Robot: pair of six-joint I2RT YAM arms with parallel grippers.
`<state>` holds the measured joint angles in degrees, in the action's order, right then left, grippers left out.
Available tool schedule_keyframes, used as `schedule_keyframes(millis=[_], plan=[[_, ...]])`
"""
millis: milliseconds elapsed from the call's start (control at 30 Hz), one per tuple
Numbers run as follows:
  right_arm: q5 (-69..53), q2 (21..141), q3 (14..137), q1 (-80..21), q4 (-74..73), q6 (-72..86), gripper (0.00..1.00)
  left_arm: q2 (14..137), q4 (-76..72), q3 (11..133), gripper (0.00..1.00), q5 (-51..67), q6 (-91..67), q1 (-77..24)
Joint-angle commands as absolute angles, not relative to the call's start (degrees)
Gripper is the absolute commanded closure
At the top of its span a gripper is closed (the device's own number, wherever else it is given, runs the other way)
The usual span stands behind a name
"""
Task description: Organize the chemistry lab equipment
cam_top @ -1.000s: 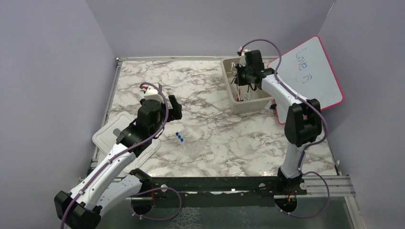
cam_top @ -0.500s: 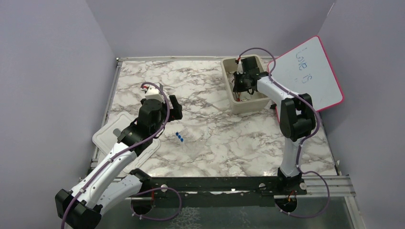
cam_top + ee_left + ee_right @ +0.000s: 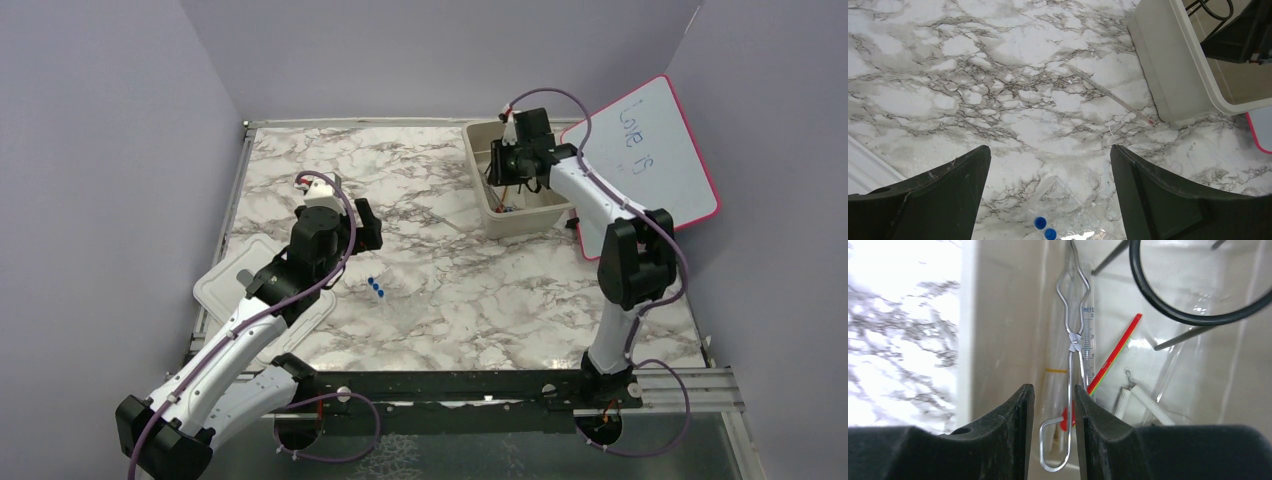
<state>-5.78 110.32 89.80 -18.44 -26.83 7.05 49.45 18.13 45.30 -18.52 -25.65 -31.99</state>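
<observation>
Inside the beige tub (image 3: 478,190), my right gripper (image 3: 506,168) has its jaws parted a little. The metal wire clamp (image 3: 1071,340) lies below the fingers (image 3: 1054,387), its looped end clear of them. Also in the tub are a black wire ring (image 3: 1168,312), a red and green stick (image 3: 1113,352) and a graduated clear tube (image 3: 1088,340). My left gripper (image 3: 352,222) hangs wide open and empty over the marble. Clear tubes with blue caps (image 3: 376,288) lie just below its fingers (image 3: 1048,150). A thin glass dropper (image 3: 1108,95) with a red tip rests beside the tub wall (image 3: 1168,65).
A white lid (image 3: 225,285) lies at the table's left edge under the left arm. The pink-framed whiteboard (image 3: 650,150) leans at the back right, behind the right arm. The tub sits at the back, right of centre.
My right gripper's jaws have opened and let go of the wire clamp inside the tub; its wrist dipped and rose again. The left arm has not moved.
</observation>
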Motion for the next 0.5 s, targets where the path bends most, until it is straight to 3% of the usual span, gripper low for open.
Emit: schedule_keyframes(millis=[0, 267, 367, 467], plan=[[-7.76, 101.63, 91.95, -19.78, -27.64, 6.51, 0.61, 49.46, 17.47, 47.09, 0.08, -19.42, -25.05, -31.75], [-9.44, 96.87, 88.62, -28.71, -24.35, 3.08, 0.59, 49.85, 18.15, 47.66, 0.08, -22.00, -28.75, -31.80], [-7.30, 99.92, 89.08, -32.72, -25.05, 1.43, 0.48, 49.81, 18.20, 48.17, 0.08, -22.93, -28.93, -31.74], [-3.67, 103.54, 89.30, -35.13, -24.27, 0.98, 0.46, 49.23, 18.24, 48.19, 0.08, -23.83, -28.83, -31.77]])
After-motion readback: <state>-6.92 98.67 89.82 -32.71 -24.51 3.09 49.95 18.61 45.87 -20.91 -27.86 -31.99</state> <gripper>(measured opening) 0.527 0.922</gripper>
